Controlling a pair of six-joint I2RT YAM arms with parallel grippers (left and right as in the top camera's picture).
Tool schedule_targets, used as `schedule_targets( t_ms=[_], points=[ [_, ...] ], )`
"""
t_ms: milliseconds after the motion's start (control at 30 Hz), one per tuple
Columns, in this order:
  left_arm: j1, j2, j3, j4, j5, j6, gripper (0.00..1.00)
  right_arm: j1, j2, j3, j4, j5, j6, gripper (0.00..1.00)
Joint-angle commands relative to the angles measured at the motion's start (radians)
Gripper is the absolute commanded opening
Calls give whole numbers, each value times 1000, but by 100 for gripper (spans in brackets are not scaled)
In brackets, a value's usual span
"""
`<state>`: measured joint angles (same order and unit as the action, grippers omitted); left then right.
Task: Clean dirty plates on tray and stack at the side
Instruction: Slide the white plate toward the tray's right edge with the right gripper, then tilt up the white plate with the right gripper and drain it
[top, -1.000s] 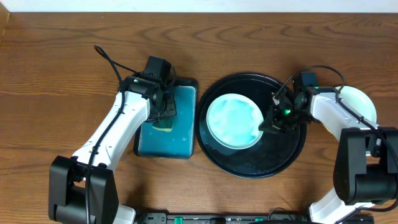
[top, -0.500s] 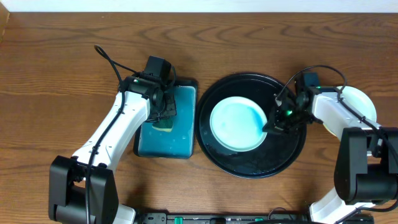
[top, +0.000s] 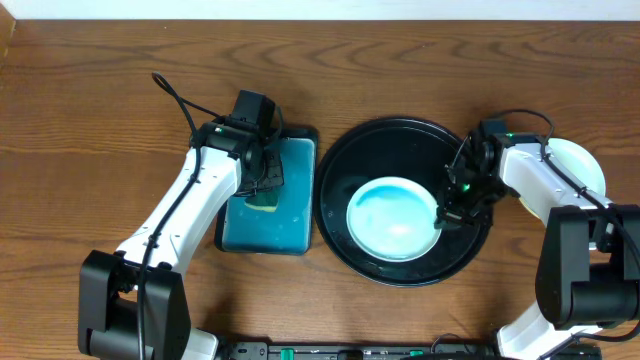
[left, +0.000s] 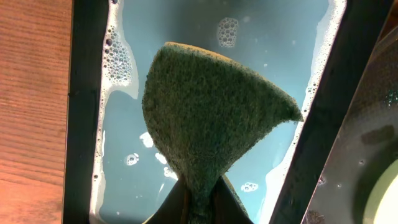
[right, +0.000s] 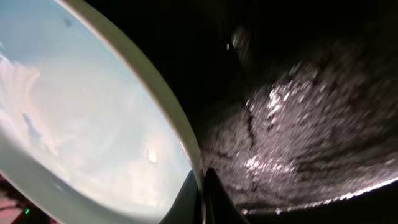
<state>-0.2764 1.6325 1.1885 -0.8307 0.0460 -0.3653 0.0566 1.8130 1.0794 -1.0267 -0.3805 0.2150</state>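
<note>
Currently right hand pinches 1 plate in the tray, left hand pinches sponge above basin

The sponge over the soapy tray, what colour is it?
The sponge is dark green, with a thin yellow edge; the left wrist view shows it best.

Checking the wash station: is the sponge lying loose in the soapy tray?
No, the left pincer pinches the sponge by its narrow end.
</note>
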Motion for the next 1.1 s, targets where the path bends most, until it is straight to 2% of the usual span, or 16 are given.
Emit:
schedule_targets(
  t_ms=[0,167,333,500,733,1067],
  points=[
    [3,-18,-5,-2,-4,14,7,0,-5,69,21,29,-15,1],
    [3,-18,-5,-2,-4,35,7,0,-27,207,-22,60,-22,1],
    [3,-18,-5,1,-5,40,7,8,-83,320,-99,269,-22,1],
    [3,-2,-7,16,-2,53,7,61,-178,325,-126,515,8,1],
    [3,68,-7,36,22,103,8,172,-282,325,-110,723,16,1],
    [3,196,-7,119,22,107,7,390,-293,325,-91,1067,16,1]
  ],
)
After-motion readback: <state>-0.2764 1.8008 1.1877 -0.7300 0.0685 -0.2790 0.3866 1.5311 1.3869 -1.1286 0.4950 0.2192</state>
